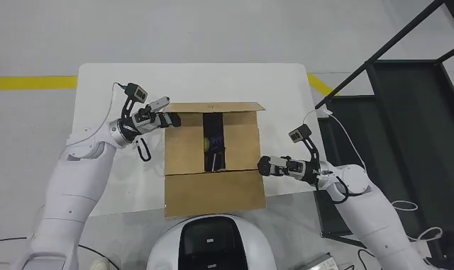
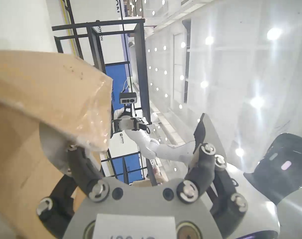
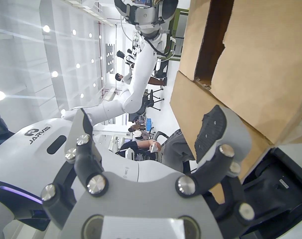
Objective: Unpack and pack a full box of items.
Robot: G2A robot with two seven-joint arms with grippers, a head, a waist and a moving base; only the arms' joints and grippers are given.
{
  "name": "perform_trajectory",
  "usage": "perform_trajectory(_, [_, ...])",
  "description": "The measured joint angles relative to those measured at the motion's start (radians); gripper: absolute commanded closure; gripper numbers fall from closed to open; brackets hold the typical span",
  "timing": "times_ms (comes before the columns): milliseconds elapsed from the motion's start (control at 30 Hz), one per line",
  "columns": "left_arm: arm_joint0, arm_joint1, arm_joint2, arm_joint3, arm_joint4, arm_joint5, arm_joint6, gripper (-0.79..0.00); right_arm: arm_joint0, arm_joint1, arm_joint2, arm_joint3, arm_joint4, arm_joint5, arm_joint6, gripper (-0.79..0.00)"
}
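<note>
A brown cardboard box (image 1: 213, 192) sits in the middle of the white table (image 1: 120, 86). Its two side flaps lie nearly shut, and a narrow gap between them shows dark items (image 1: 213, 146) with a bit of yellow. The near flap is folded out flat towards me. My left gripper (image 1: 172, 119) is at the box's far left corner. It is open (image 2: 133, 130), with one finger tucked under the edge of a flap (image 2: 66, 93). My right gripper (image 1: 264, 165) is at the near right corner, open (image 3: 147, 115), one finger (image 3: 213, 130) against the cardboard (image 3: 253, 63).
A black metal rack (image 1: 397, 114) stands just off the table's right side, close to my right arm. Bare table surface runs along the far side and to the left of the box. A yellow line (image 1: 35, 82) marks the floor.
</note>
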Motion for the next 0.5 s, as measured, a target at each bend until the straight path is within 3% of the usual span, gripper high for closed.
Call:
perform_trajectory(200, [-0.117, -0.03, 0.053, 0.088, -0.039, -0.005, 0.041, -0.785, -0.001, 0.0, 0.002, 0.003, -0.002, 0.004, -0.003, -0.785])
perform_trajectory(500, [-0.338, -0.096, 0.174, 0.328, 0.018, -0.066, 0.152, -0.785, -0.008, 0.0, 0.016, 0.001, 0.001, -0.005, -0.013, -0.785])
